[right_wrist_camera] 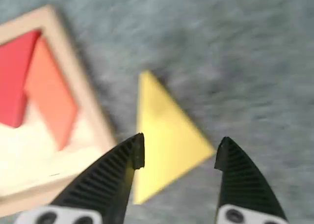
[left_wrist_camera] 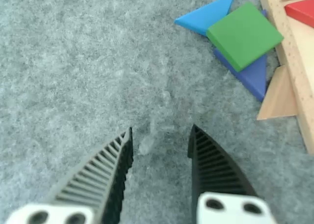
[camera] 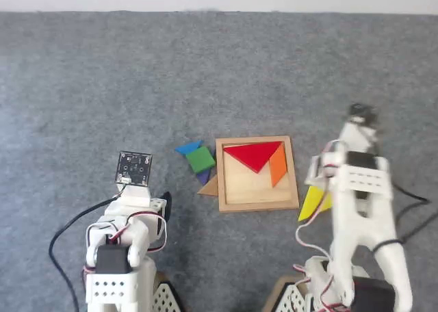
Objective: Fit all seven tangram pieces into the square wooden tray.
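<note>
The square wooden tray (camera: 259, 201) lies mid-table with a red triangle (camera: 252, 154) and an orange piece (camera: 277, 167) inside it. Left of the tray lie a light blue piece (camera: 187, 148), a green square (camera: 200, 159), a dark blue triangle (camera: 203, 177) and a plain wooden triangle (camera: 209, 187). A yellow triangle (camera: 313, 201) rests on the carpet right of the tray. My right gripper (right_wrist_camera: 179, 153) hovers open over the yellow triangle (right_wrist_camera: 164, 135). My left gripper (left_wrist_camera: 159, 145) is open above bare carpet, short of the green square (left_wrist_camera: 244, 35).
Grey carpet (camera: 102, 86) covers the whole table. The tray's wooden rim (right_wrist_camera: 73, 71) runs close beside the yellow triangle. Arm cables (camera: 61, 237) trail near the front edge.
</note>
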Available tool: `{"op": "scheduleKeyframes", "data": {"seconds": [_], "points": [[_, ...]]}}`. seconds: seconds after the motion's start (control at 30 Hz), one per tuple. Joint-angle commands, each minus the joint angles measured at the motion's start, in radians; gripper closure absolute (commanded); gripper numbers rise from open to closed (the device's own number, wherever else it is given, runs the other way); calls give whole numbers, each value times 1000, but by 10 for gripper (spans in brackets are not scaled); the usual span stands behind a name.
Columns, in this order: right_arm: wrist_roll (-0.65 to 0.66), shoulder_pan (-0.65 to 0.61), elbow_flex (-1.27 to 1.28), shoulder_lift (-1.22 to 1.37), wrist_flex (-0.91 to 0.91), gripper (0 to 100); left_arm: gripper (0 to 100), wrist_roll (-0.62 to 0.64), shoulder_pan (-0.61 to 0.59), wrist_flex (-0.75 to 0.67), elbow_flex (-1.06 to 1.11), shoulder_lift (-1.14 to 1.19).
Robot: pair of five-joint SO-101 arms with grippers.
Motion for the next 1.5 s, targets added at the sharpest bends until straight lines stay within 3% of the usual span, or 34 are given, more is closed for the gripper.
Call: {"op": "scheduleKeyframes", "data": {"seconds": [0.0, 0.2, 0.4, 0.63, 0.87, 1.1, 1.47], "points": [[-97, -41, -26, -42, 4, 757, 818, 9, -3, 2, -12, -11], [-130, -10, -60, 85, 27, 756, 818, 9, -3, 2, -12, -11], [-163, -12, -192, 337, 88, 673, 818, 9, -3, 2, -12, -11], [-172, -18, -259, 456, 79, 680, 818, 9, -3, 2, -12, -11], [-164, -19, -258, 463, 53, 742, 818, 9, -3, 2, -12, -11], [-21, -91, -265, 453, 30, 998, 818, 9, -3, 2, -12, -11], [-17, -30, -413, 259, 202, 992, 818, 9, -3, 2, -12, -11]]}}
